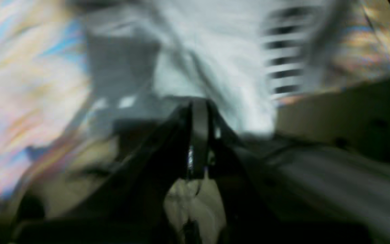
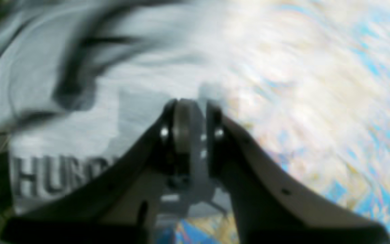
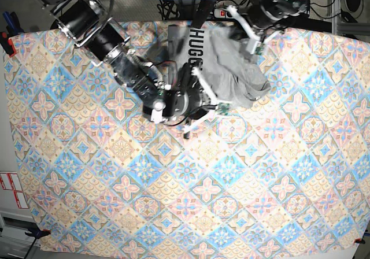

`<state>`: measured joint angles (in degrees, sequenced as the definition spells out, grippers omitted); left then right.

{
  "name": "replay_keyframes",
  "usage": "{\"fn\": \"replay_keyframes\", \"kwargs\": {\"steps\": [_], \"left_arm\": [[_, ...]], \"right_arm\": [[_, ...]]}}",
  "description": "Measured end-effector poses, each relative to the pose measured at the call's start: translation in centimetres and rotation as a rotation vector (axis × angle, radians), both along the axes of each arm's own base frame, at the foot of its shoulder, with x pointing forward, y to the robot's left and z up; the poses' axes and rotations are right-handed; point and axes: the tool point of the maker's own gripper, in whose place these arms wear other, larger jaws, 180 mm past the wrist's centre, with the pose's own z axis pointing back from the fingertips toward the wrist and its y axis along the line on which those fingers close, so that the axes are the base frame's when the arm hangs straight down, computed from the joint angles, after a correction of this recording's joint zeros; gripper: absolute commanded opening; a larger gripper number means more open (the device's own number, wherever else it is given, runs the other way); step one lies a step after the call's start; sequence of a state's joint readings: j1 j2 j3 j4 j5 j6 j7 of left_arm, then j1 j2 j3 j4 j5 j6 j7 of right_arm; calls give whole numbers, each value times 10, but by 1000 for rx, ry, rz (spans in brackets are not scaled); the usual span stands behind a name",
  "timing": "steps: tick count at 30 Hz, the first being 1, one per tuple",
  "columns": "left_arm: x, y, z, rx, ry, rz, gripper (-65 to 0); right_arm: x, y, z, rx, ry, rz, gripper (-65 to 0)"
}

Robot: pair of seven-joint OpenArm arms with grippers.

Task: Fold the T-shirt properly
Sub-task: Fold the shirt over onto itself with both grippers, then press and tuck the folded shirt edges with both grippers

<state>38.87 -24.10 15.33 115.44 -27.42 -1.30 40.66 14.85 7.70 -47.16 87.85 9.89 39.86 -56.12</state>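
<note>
The heather-grey T-shirt lies bunched at the far middle of the table, with black lettering showing along its left side. My right gripper is at the shirt's near left edge. In the right wrist view its fingers are shut on a strip of grey cloth, with the shirt and lettering beyond. My left gripper is at the shirt's far right edge. In the blurred left wrist view its fingers are closed on grey cloth, below the shirt.
The colourful tile-patterned tablecloth covers the whole table and shows in both wrist views. Cables and a power strip lie beyond the far edge. A red clamp sits at the left edge.
</note>
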Motion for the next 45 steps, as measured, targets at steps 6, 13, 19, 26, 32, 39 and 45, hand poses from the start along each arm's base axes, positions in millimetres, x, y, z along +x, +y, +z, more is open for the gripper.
{"fn": "replay_keyframes", "kwargs": {"steps": [6,13,19,26,32,39,45], "left_arm": [[-17,-48,7,-79,20,-113,-650],[-12,-79,19,-151,-13,-174,-650],[8,-81,23,-149,-54,-146,-650],[21,-49,6,41,-96,-82,-650],[32,10,-3,220,-110,49,-650],[20,102,-6,390,-64,256,-650],[8,117,-5,413,-44,284,-650]], "right_arm": [[2,-19,-9,-33,11,-27,-578],[3,-35,-15,-74,8,-32,-579],[3,-29,-12,-54,7,-28,-579],[3,-32,-13,-65,8,-30,-579],[3,-32,-12,-63,5,-28,-579],[-2,-30,-14,-55,16,-26,-579],[-3,-30,-14,-56,17,-27,-579]]}}
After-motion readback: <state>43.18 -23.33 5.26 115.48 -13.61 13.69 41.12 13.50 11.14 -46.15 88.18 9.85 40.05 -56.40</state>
